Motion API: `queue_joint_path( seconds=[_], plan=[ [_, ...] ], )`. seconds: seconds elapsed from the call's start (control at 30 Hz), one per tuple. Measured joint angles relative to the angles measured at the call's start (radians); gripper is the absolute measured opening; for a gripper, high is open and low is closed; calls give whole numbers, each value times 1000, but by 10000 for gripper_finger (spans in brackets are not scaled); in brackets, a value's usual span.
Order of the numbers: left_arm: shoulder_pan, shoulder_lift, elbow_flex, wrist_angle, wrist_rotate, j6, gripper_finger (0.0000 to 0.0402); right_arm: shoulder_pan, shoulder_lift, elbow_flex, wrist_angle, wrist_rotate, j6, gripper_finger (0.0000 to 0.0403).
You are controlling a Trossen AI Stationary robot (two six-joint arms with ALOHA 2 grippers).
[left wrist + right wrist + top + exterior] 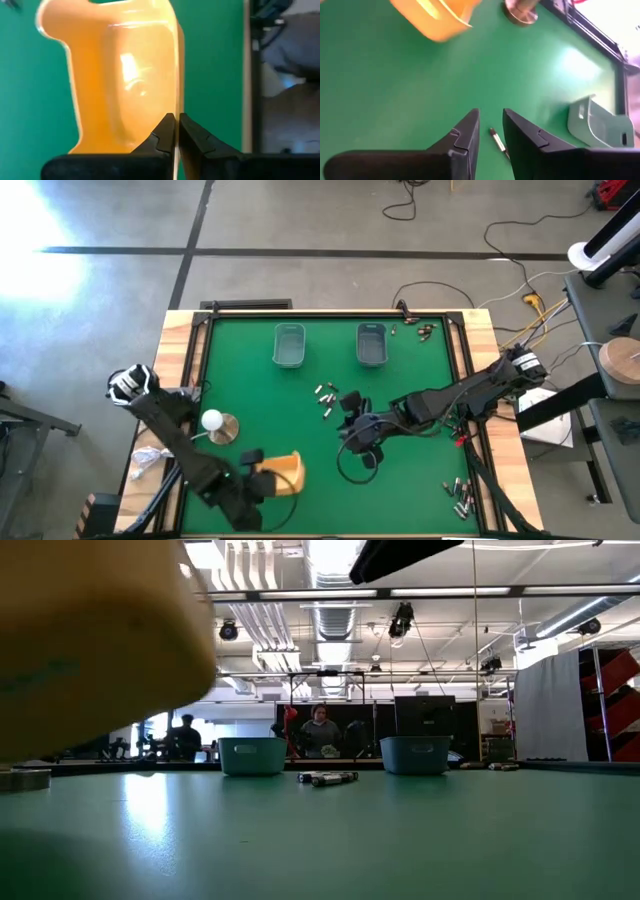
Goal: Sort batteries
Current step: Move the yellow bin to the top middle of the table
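Batteries lie loose on the green table: a cluster in the middle (325, 398) (327, 778), some at the far right (425, 330) and some at the near right corner (458, 495). My right gripper (349, 413) (491, 131) is open and hovers beside the middle cluster. One battery (497, 141) lies on the table in line with the gap between its fingers. My left gripper (262, 477) (176, 126) is at the near left, shut on an orange bin (284, 472) (120, 75) (90, 640). My left gripper pinches the orange bin by its thin side wall (176, 107), one finger inside the bin and one outside. The low view shows the bin lifted clear of the table.
Two teal trays stand side by side toward the far edge (289, 345) (371, 343) (251, 754) (414, 753). A white ball on a round base (214, 423) stands near the left arm. Red and black clips with wires lie at the right edge (462, 438). People are in the room behind the table.
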Motion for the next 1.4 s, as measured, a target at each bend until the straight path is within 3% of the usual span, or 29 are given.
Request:
queue_joint_path(
  seconds=[0.2,0.37,0.53,0.77,0.9,1.1,1.4],
  plan=[
    [156,3,-26,16,0,273,0,4,12,-6,12,-135,-26,90],
    [240,14,-15,62,20,485,0,4,81,-9,7,-143,-131,108],
    [268,14,-26,105,56,588,0,15,160,-9,3,-134,-155,132],
    [268,50,-39,106,58,632,0,15,153,49,-39,-121,-127,159],
    [271,110,-32,121,57,671,0,10,150,53,21,-124,-129,164],
    [272,188,-31,143,52,699,0,1,224,38,87,-213,-107,155],
    [271,187,-29,147,44,692,25,6,322,38,101,-219,-129,138]
  ],
)
